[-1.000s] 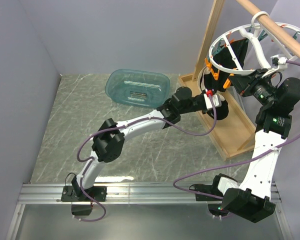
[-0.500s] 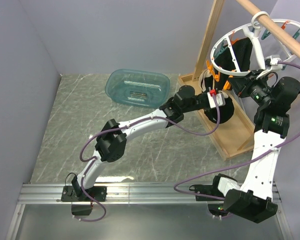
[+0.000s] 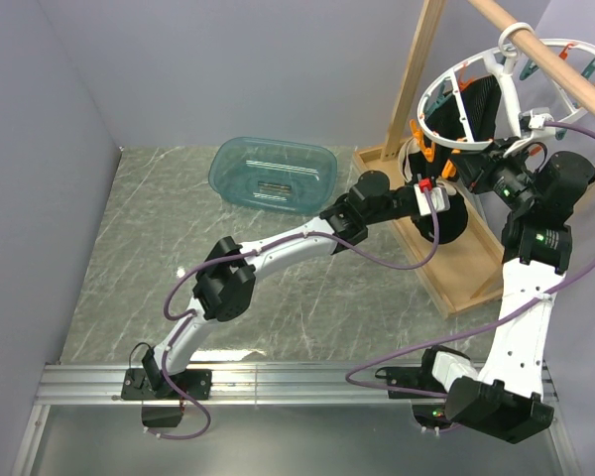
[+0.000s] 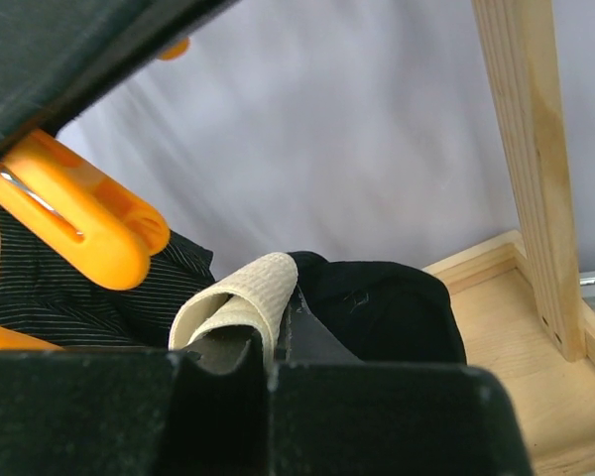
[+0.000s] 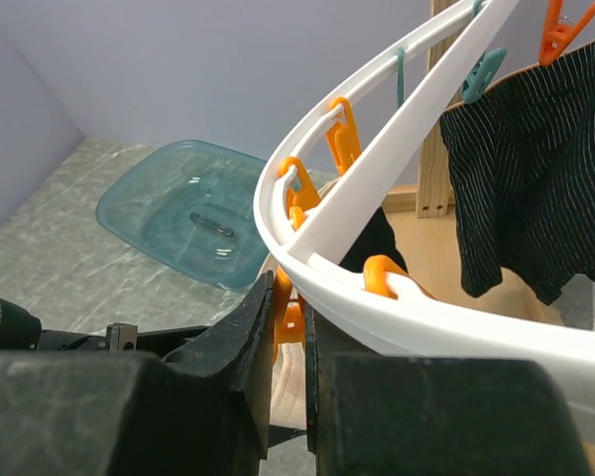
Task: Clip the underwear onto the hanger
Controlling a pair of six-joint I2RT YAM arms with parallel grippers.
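My left gripper [image 3: 434, 201] is shut on the underwear [image 3: 450, 220]. In the left wrist view the cream waistband [image 4: 246, 297] is folded between my jaws [image 4: 275, 342], and the black fabric [image 4: 382, 309] hangs behind it. The white ring hanger [image 3: 473, 94] hangs from the wooden pole. My right gripper [image 3: 473, 171] is shut on an orange clip [image 5: 296, 315] under the hanger ring [image 5: 377, 183]. The waistband [image 5: 290, 382] sits just below that clip. Another orange clip [image 4: 74, 213] hangs at the upper left of the left wrist view.
A black striped garment [image 5: 535, 188] hangs clipped on the hanger's far side. The wooden rack's post [image 4: 531, 169] and base tray [image 3: 466, 263] stand to the right. The teal basin [image 3: 273, 174] is on the marble table, back centre.
My left gripper has carried the underwear up and to the right, closer under the hanger's orange clip. My right gripper has turned slightly.
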